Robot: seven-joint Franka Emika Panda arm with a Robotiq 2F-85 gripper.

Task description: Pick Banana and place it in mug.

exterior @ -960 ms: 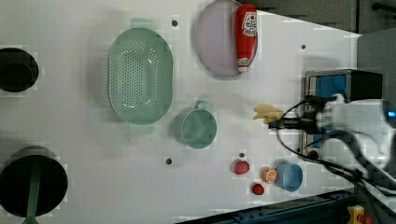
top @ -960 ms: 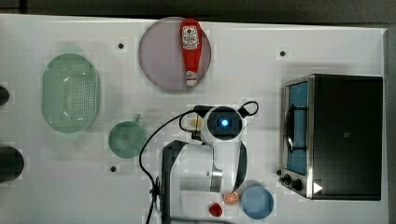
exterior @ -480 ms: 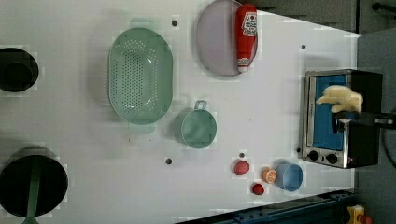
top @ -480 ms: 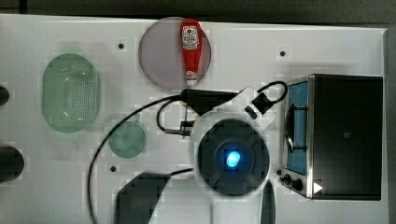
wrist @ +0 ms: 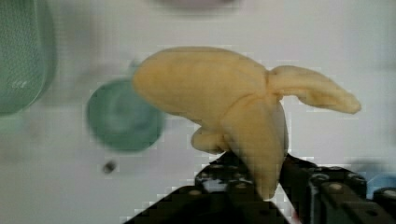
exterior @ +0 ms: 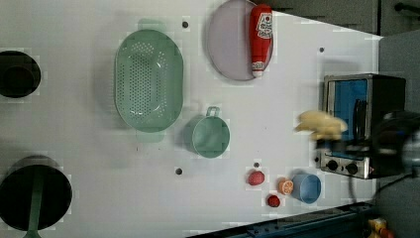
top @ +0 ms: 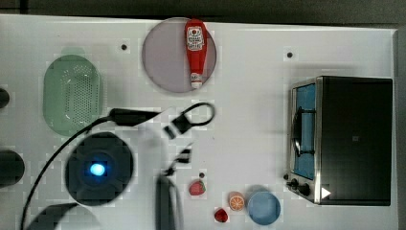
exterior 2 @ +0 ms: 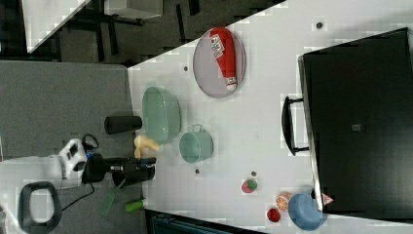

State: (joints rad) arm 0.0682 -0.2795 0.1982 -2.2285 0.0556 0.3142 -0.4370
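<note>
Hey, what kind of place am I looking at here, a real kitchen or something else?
Probably a robot lab's mock kitchen, not a real one: a white table drilled with holes carries toy food, a ketchup bottle on a plate and a toaster oven; the claw holds a toy banana.

Look at the lower left of the top view and you'll see the arm as a blurred white body carrying a round dark disc with a glowing blue light at its centre. A black cable sweeps from that disc's edge, and another loops in the middle of the frame near a black plug-like piece. In the right view, at lower left, you'll see a white link with dark markings, then a black wrist section, and a thin black cable hanging below. In the wrist view, the claw is black, with small round screw heads along its lower right.
</note>
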